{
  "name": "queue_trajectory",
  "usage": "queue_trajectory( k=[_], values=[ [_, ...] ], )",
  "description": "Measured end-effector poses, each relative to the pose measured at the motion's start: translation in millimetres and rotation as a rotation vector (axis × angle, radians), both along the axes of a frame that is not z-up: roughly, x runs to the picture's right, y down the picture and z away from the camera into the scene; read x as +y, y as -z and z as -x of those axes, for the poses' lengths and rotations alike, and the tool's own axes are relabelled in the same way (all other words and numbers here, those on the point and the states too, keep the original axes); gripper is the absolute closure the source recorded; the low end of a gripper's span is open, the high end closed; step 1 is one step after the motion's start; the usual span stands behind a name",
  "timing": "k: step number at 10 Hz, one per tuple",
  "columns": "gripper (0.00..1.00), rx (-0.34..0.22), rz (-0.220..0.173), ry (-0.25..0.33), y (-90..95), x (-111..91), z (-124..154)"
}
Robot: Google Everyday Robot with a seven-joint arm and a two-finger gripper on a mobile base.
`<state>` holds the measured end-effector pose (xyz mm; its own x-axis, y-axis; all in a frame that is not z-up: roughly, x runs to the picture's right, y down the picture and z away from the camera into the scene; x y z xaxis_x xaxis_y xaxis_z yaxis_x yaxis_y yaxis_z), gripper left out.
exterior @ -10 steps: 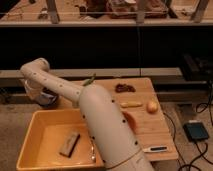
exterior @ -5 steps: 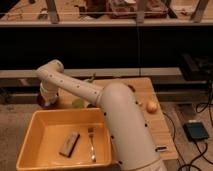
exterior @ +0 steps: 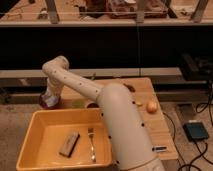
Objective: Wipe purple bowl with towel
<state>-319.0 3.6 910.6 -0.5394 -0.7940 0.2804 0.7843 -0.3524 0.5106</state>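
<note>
My white arm rises from the bottom middle of the camera view and bends to the far left. Its gripper [exterior: 50,98] hangs at the left end of the wooden table [exterior: 142,122], just beyond the yellow bin's far left corner. A dark purplish round thing [exterior: 46,104], which looks like the purple bowl, sits right under the gripper and is mostly hidden by it. I cannot make out a towel.
A yellow bin [exterior: 35,150] at the front left holds a brown block [exterior: 69,144] and a fork [exterior: 92,142]. On the table are a small green thing [exterior: 78,104], an orange round fruit [exterior: 151,106], dark items [exterior: 131,89] and a pen [exterior: 160,148]. A blue box [exterior: 196,131] lies on the floor at the right.
The arm has swung to the right, uncovering the fork and more of the bin. The gripper has shifted slightly right and stays over the purplish thing.
</note>
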Motion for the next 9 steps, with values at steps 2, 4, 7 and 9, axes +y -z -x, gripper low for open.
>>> queue_trajectory(
  k=[2, 4, 7, 9],
  values=[
    [1.0, -0.003, -0.019, 0.004, -5.7, -15.7, 29.0],
    [1.0, -0.025, -0.024, 0.023, -6.9, -18.2, 60.8],
    [1.0, -0.084, -0.014, 0.06, 4.5, -0.1, 91.3],
    [1.0, -0.126, -0.005, 0.079, 22.3, 17.7, 94.0]
  ],
)
